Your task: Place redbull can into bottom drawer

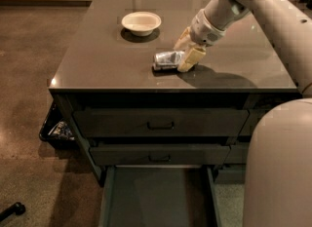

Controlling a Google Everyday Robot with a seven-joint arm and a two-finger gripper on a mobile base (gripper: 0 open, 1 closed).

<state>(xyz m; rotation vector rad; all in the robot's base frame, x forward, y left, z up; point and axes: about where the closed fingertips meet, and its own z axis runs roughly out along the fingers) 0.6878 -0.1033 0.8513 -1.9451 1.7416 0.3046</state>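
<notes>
Your gripper (182,55) sits at the right end of the redbull can (167,59). The can lies on its side on the worktop (107,60), long axis left-right. The fingers are apart, straddling that end. The bottom drawer (156,197) stands open below.

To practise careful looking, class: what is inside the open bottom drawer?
The bottom drawer shows only bare dark floor; its front runs out of view. The redbull can lies on the countertop, with the gripper at one end.
</notes>
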